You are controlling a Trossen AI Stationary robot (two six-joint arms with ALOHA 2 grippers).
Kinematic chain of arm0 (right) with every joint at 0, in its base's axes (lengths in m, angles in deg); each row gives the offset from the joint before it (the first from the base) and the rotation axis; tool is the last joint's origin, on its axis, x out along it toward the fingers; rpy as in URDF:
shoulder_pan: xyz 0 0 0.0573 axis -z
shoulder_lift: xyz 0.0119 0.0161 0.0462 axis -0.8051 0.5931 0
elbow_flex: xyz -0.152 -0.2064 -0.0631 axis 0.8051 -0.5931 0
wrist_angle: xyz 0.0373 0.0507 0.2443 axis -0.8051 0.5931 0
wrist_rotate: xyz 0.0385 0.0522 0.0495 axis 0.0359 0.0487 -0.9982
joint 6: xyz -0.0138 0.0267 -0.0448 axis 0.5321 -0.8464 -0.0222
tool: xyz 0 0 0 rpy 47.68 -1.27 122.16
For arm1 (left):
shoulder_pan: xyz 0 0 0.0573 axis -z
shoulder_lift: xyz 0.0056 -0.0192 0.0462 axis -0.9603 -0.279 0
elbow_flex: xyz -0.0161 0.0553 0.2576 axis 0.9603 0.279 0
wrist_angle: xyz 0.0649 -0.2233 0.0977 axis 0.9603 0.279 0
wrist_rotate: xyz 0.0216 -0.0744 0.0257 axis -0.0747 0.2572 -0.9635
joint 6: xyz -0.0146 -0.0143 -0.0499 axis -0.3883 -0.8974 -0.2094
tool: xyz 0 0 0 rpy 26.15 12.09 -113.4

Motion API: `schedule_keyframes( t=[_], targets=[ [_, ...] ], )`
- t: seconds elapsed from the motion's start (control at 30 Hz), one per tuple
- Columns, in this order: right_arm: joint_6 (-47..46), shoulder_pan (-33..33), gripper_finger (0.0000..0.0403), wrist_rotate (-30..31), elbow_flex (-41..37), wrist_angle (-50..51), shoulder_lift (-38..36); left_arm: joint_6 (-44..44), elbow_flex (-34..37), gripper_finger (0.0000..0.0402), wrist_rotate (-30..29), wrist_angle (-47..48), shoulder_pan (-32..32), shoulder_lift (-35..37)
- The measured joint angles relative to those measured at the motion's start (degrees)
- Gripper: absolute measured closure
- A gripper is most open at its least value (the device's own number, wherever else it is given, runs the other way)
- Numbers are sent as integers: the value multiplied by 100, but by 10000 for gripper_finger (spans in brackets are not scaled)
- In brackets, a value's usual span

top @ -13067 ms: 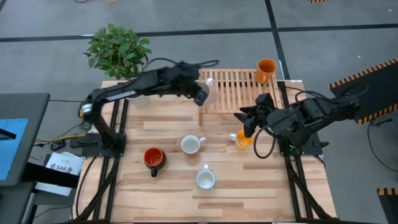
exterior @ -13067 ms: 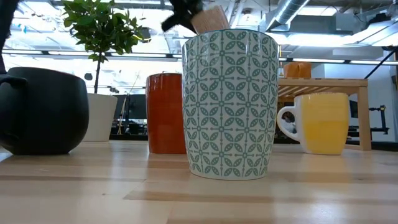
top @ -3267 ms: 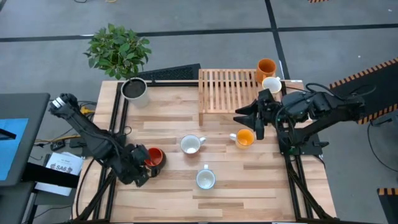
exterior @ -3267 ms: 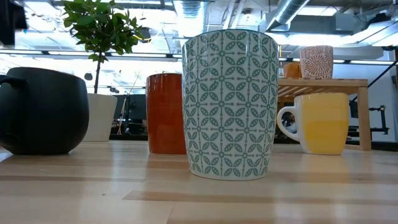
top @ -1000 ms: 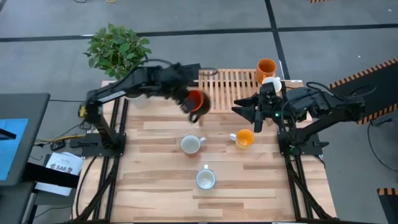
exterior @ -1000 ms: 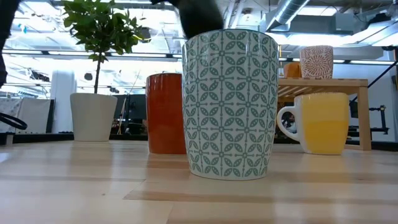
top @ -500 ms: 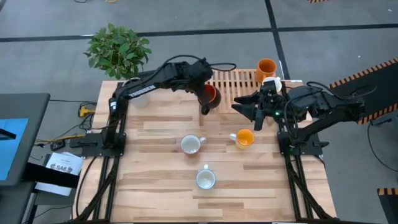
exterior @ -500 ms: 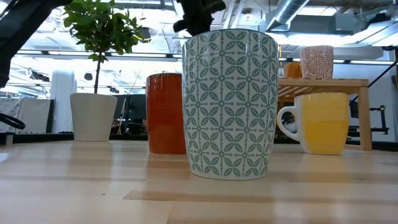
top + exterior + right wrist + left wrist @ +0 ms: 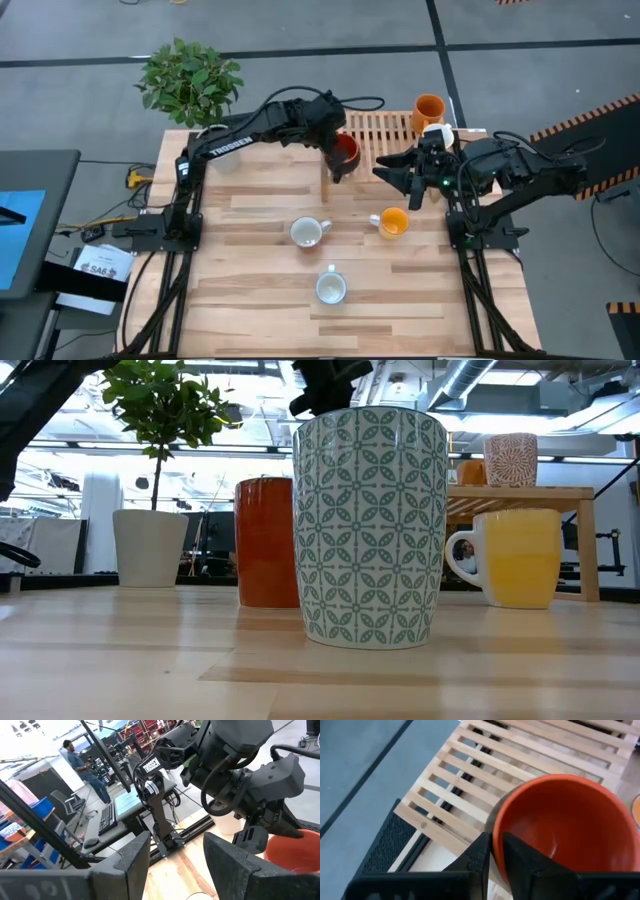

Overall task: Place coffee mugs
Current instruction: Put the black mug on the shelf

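Note:
My left gripper (image 9: 336, 141) is starting to open on the red mug with a dark outside (image 9: 344, 152), set on the left end of the slatted wooden rack (image 9: 385, 135). My right gripper (image 9: 405, 180) is open and empty, just off the rack's near edge, above the yellow-orange mug (image 9: 393, 221). A brown-orange mug (image 9: 428, 108) and a pale patterned mug (image 9: 437, 135) stand on the rack's right end. A mug with a white inside (image 9: 308, 232) and the light blue patterned mug (image 9: 331, 289) stand on the table. My left gripper is at the red mug's rim (image 9: 496, 839), one finger (image 9: 522, 862) inside the mug and one (image 9: 479, 857) outside on the dark wall. The mug rests on the rack's slats, its opening showing red from above.
A potted plant (image 9: 190, 80) stands on the table's far left corner. In the low view the light blue patterned mug (image 9: 370, 525) fills the middle, with an orange-red mug (image 9: 267, 542) behind it at left and the yellow mug (image 9: 520, 555) at right.
My left gripper has carried the red mug up and toward the table's right and far side, from beside the rack to over the rack's left end. The mug is set down on the rack as the gripper starts to open.

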Motion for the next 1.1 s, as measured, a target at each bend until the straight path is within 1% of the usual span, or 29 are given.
schedule_keyframes(
  t=[0.17,0.3,0.4,0.53,0.6,0.73,0.83,0.9,0.97,1.03,1.1],
  targets=[
    [-1,0,194,0,0,0,0,38,0,341,-12,-215,-13,0],
    [-1,0,194,0,0,1,0,92,-10,314,17,-301,-34,0],
    [-1,0,194,0,0,-1,0,139,-200,290,26,-167,-67,-2],
    [0,0,194,0,0,1,0,104,-170,264,-43,-122,-115,374],
    [6,0,194,0,0,1,0,12,-173,256,-45,69,-150,650],
    [47,0,194,0,0,5,2,-316,-177,249,-44,519,-122,1179],
    [47,0,194,0,0,5,2,-364,-163,249,-80,559,113,1508],
    [47,-2,194,0,0,17,2,-270,98,251,-206,268,405,1779],
    [50,-2,194,0,-1,32,2,-160,629,253,-314,-262,711,2114],
    [50,-2,194,0,-2,35,2,-26,1453,254,-349,-972,1010,2496],
    [50,-2,194,0,-2,53,2,43,2548,255,-342,-1887,1233,2929]
  ],
)
